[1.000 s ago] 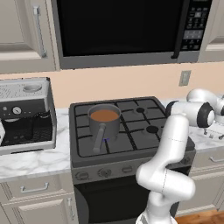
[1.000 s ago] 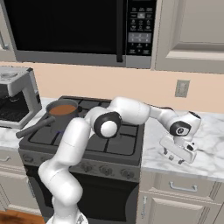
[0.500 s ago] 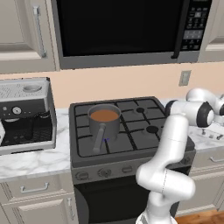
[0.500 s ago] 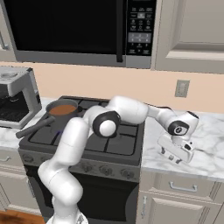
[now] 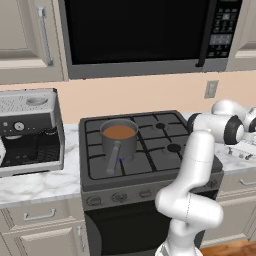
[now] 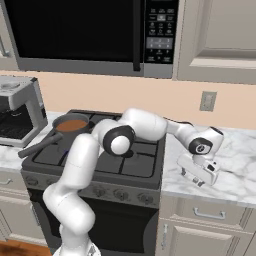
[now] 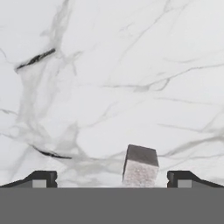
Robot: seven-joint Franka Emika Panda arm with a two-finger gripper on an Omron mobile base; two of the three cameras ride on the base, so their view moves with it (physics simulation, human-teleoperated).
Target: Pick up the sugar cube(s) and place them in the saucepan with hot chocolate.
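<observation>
A small pale speckled sugar cube (image 7: 140,169) rests on the white marble tabletop (image 7: 109,78). A grey metal saucepan (image 5: 120,141), holding orange-brown liquid, stands upright on the stove, handle pointing forward.

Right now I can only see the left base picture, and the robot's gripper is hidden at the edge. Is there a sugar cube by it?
Observer: Yes. In the hand view a small sugar cube sits on the marble counter, between the two fingertips.
Operator: Is the gripper squeezing it?
Observer: No. The gripper is open; both tips stand apart from the cube, which lies nearer one tip than the other.
Operator: Where is the gripper in the kitchen?
Observer: In the right base view the gripper is down at the counter, beside the stove, on the far side from the saucepan.
</observation>
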